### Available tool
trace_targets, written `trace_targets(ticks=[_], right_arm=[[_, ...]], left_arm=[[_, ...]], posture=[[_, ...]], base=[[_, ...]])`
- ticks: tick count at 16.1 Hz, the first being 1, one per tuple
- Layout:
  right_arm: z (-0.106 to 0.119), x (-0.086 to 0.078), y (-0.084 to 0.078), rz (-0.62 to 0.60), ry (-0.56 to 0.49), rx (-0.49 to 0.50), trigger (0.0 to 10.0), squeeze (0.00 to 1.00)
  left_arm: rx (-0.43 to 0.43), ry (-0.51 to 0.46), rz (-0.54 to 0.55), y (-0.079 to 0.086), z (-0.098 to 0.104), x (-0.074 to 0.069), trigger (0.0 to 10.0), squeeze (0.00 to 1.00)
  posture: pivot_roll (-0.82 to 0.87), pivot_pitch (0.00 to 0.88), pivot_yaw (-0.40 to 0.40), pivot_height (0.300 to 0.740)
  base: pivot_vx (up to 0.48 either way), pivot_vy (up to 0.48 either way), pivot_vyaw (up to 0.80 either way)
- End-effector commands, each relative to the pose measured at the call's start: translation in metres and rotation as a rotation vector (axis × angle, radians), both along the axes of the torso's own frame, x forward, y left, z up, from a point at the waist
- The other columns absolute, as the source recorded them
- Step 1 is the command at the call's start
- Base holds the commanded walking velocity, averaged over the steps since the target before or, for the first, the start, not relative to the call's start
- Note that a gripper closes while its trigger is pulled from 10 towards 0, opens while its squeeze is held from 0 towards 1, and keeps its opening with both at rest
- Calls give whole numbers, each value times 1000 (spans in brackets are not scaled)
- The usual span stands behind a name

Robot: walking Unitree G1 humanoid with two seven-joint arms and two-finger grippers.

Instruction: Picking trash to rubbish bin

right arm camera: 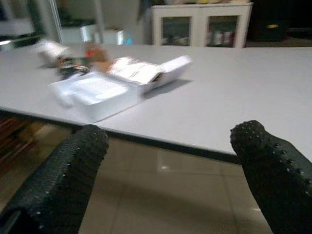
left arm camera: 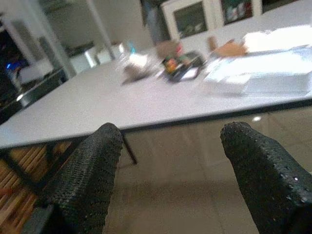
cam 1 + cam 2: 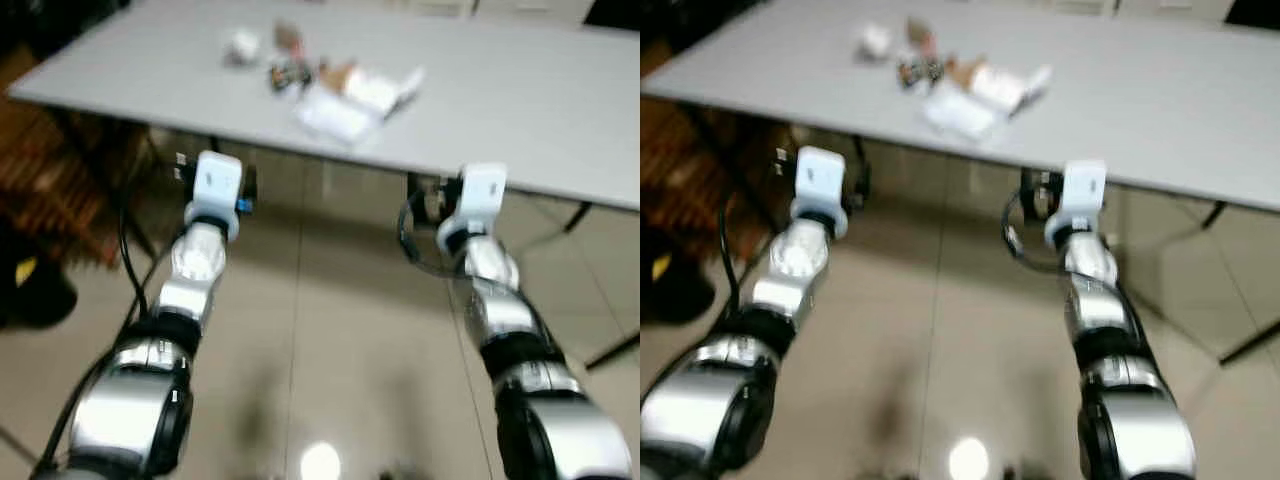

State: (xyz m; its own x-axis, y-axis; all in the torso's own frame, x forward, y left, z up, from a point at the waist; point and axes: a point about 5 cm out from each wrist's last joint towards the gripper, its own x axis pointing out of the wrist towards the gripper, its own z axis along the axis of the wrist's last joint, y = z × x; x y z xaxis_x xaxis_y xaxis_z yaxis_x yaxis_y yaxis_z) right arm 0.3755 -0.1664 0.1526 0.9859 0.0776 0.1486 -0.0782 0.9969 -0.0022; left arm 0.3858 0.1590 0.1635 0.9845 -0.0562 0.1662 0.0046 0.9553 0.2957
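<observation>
Trash lies in a loose pile on a grey table [image 3: 520, 110]: a white flat packet [image 3: 335, 118], an open white carton [image 3: 375, 88], a crumpled white wad [image 3: 241, 46] and small dark wrappers [image 3: 288, 74]. Both arms reach forward above table height, short of the near edge. My left gripper [image 2: 170, 161] is open, its black fingers [image 2: 87, 175] wide apart and higher than the table top, the trash ahead of it. My right gripper [image 1: 170, 165] is open too, facing the white packet [image 1: 95, 95] and the carton [image 1: 146, 70] from just short of the edge.
Beige tiled floor [image 3: 320, 330] runs under the table, with black table legs [image 3: 600, 355] at the right. Dark wooden furniture [image 3: 50, 180] stands at the left. A white cabinet [image 1: 202, 24] stands beyond the table's far side.
</observation>
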Motion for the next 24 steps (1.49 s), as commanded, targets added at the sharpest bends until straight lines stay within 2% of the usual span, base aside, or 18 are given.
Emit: trace_targets(ticks=[1, 4, 6, 10, 15, 20, 24], right_arm=[[6, -2, -8, -22, -46, 34, 10000, 0], [14, -4, -9, -26, -120, 44, 10000, 0], [14, -5, -9, -24, -129, 39, 10000, 0], [9, -6, -6, -20, -111, 24, 10000, 0], [7, -6, -5, -17, -108, 22, 10000, 0], [1, -8, -4, -17, -91, 18, 10000, 0], [-8, -12, -5, -20, -71, 12, 10000, 0]], left_arm=[[-22, -23, -40, -10, 0, -2, 10000, 0], [-13, -73, -76, -14, 2, -6, 10000, 0], [-7, -78, -91, -17, 1, -7, 10000, 0], [9, -82, -128, -28, -2, -10, 10000, 0], [19, -74, -149, -33, -3, -11, 10000, 0], [19, -45, -155, -36, -12, -14, 10000, 0], [10, -21, -141, -32, -21, -17, 10000, 0]], posture=[[-8, 128, 52, 740], [-10, 131, 55, 740], [-8, 129, 55, 740], [-12, 124, 58, 740], [-16, 114, 65, 740], [-21, 108, 69, 740], [-24, 103, 70, 740]], base=[[480, 0, 0], [480, 0, 0], [480, 0, 0], [480, 0, 0], [480, 0, 0], [480, 0, 0], [480, 0, 0]])
